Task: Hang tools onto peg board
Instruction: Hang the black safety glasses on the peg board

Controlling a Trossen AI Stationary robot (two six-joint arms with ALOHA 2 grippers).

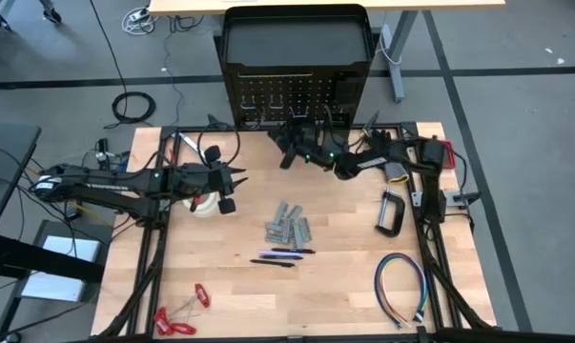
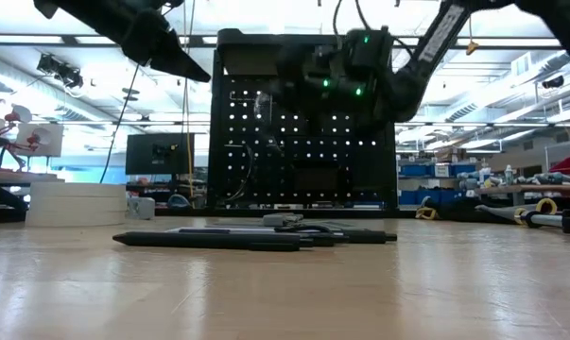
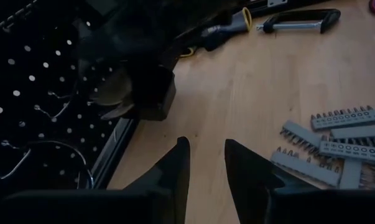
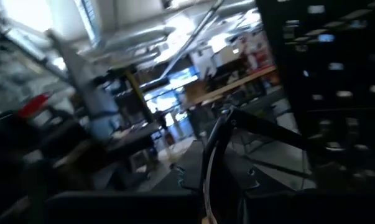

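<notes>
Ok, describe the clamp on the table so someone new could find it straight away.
Start at the peg board at the table's far edge, then go to the table's right side. The black C-clamp lies flat there, just above the multicoloured wire loop, the only C-shaped metal frame.

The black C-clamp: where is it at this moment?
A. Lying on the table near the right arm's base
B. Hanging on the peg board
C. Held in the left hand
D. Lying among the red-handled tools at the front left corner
A: in the high view the black C-clamp lies flat on the table beside the right arm's base, not on the peg board and apart from both hands.
</notes>
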